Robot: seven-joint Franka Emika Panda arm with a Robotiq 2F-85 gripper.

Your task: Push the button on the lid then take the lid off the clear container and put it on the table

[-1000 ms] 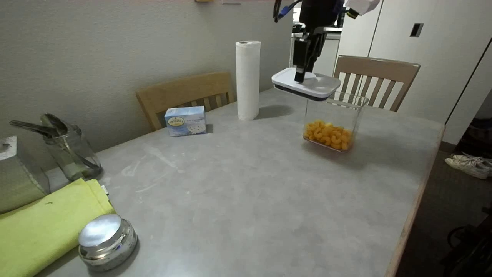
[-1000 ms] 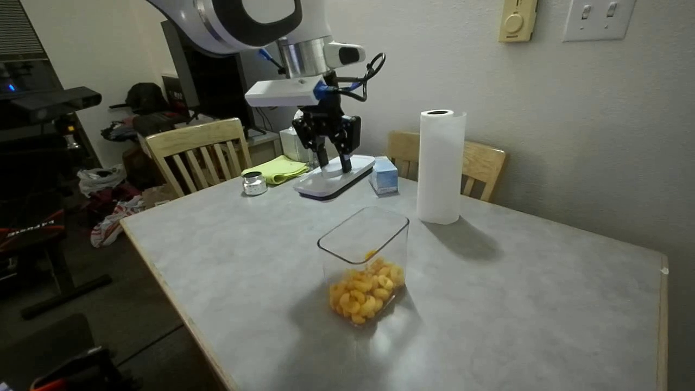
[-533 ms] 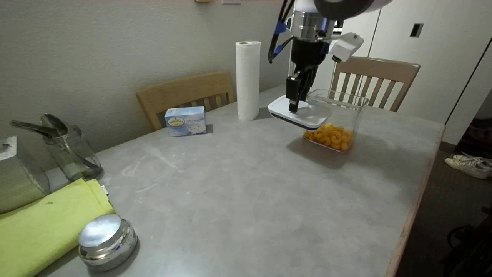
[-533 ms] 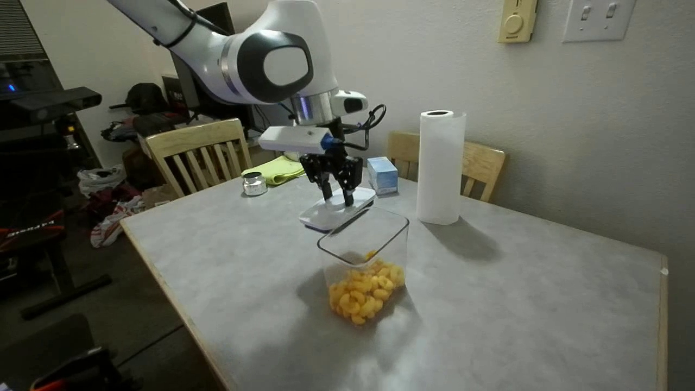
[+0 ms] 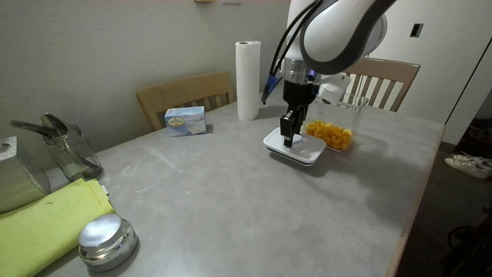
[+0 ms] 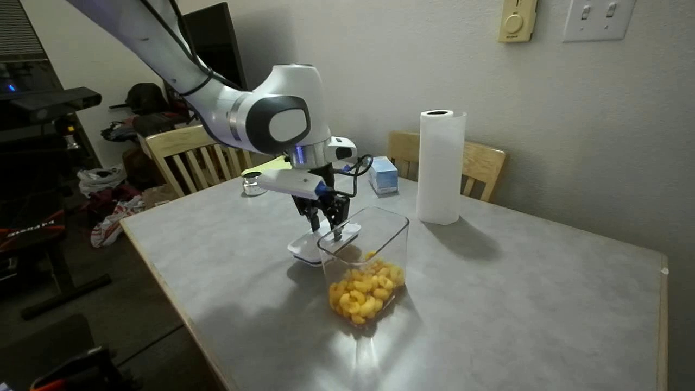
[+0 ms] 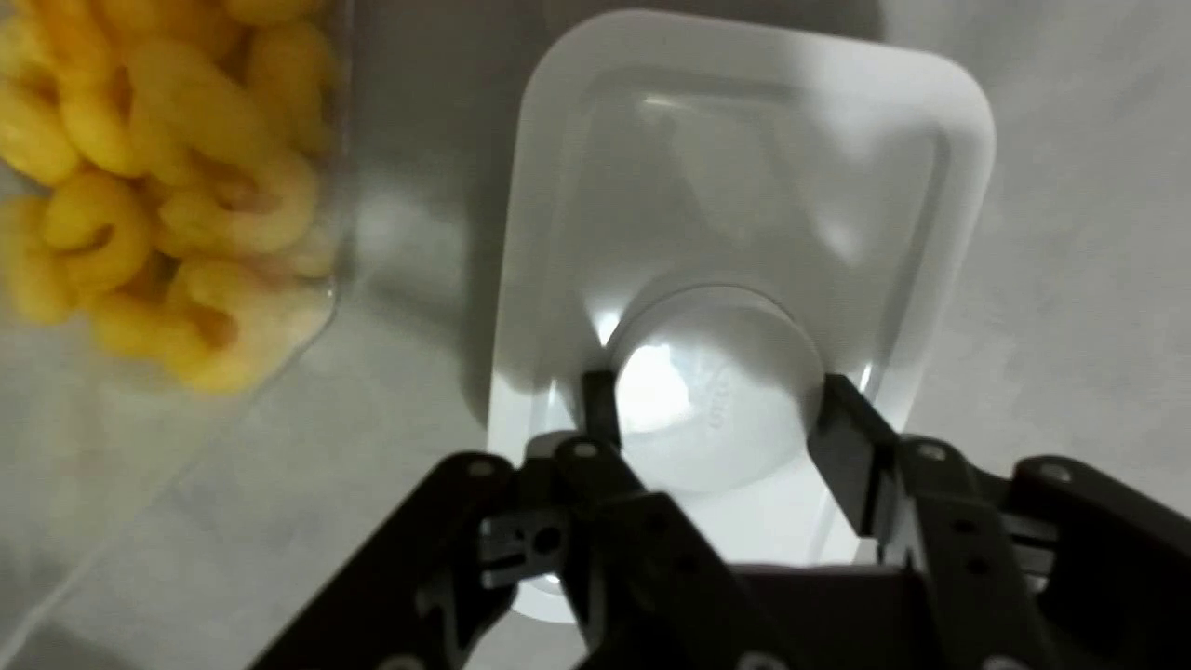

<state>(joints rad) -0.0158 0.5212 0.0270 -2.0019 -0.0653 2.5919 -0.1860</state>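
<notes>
The clear container stands upright and uncovered on the worktop, with curled orange-yellow food pieces filling its lower part. Its white lid is off and just beside it, gripped by the hand: 2 finger pads are clamped on opposite sides of the round button. The lid is roughly level and low over the worktop; whether its underside touches, I cannot tell.

The wrist view shows a strip of shadowed worktop between lid and container, while in both exterior views the 2 overlap. It also shows faint lettering on the button, too small to make out in the exterior views.

In an exterior view, a glass jar holds a spoon and other cutlery near a folded yellow cloth. A round silvery jar, capped, appears in both exterior views, its contents hidden. So do a paper towel roll and a Twinings tea box, the latter's label readable in an exterior view. A switch plate with 2 toggles shows on the wall in an exterior view.
</notes>
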